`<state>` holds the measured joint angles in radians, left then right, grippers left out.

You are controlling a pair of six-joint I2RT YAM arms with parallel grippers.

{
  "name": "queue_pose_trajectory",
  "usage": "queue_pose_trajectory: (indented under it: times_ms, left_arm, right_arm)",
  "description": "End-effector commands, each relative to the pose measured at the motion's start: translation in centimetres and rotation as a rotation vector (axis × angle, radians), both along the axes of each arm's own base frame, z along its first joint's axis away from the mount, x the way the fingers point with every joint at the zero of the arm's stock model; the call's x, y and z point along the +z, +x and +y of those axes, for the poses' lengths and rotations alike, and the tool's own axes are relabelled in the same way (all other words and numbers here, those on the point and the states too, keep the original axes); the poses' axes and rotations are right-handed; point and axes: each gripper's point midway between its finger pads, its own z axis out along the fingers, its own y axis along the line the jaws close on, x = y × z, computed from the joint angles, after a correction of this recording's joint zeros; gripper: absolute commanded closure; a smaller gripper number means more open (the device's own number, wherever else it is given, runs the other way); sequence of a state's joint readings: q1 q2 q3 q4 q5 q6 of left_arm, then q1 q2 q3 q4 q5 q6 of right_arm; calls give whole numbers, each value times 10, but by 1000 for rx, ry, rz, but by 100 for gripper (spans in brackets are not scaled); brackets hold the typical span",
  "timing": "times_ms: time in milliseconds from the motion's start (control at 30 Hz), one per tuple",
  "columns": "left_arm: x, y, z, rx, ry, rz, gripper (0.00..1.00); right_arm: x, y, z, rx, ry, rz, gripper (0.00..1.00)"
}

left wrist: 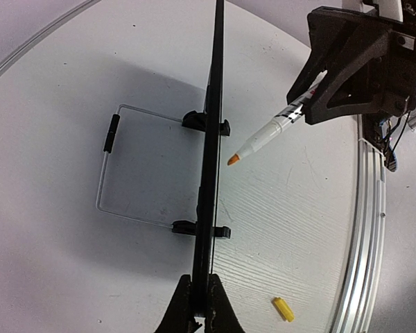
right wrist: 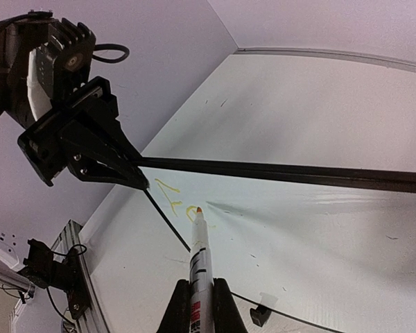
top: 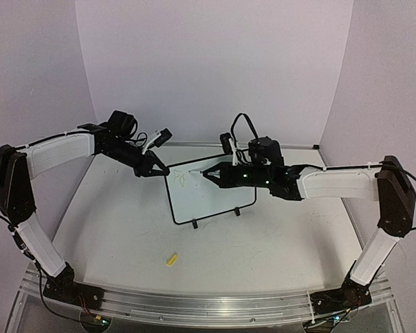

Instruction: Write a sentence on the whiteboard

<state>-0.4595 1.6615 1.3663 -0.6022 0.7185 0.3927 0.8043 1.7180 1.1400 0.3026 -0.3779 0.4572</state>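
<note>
The whiteboard (top: 211, 198) stands upright on two black clip feet (top: 194, 223) at the table's middle. My left gripper (top: 157, 171) is shut on its top left corner; in the left wrist view the board (left wrist: 212, 139) is edge-on between the jaws of that gripper (left wrist: 200, 305). My right gripper (right wrist: 197, 288) is shut on a white marker (right wrist: 200, 253) with an orange-yellow tip. The tip points at the board's upper left, beside a few yellow strokes of the sentence (right wrist: 168, 195). In the left wrist view a narrow gap shows between the marker (left wrist: 274, 128) and the board.
A yellow marker cap (top: 171, 260) lies on the table in front of the board, also seen in the left wrist view as the cap (left wrist: 283, 309). A thin wire stand (left wrist: 107, 166) juts out behind the board. An aluminium rail (top: 194, 305) runs along the near edge.
</note>
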Motion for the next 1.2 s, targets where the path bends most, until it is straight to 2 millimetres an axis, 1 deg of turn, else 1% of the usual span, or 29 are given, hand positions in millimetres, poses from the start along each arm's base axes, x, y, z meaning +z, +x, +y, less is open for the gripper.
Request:
queue_pose_trajectory:
  times_ms: [0, 533, 800, 967, 1167]
  left_arm:
    - [-17, -15, 3, -13, 69, 49, 100]
    - [-20, -15, 2, -13, 73, 52, 100]
    - [-20, -15, 2, -14, 74, 52, 100]
    - [-20, -15, 2, -14, 74, 52, 100]
    - [-20, -15, 2, -15, 73, 51, 100]
  right_arm:
    - [22, 4, 3, 1, 45, -40, 100]
    - [4, 12, 8, -18, 23, -11, 100]
    - [-1, 16, 1, -66, 9, -8, 100]
    - [-12, 14, -5, -79, -9, 16, 100]
    - [-29, 9, -7, -74, -31, 48, 100]
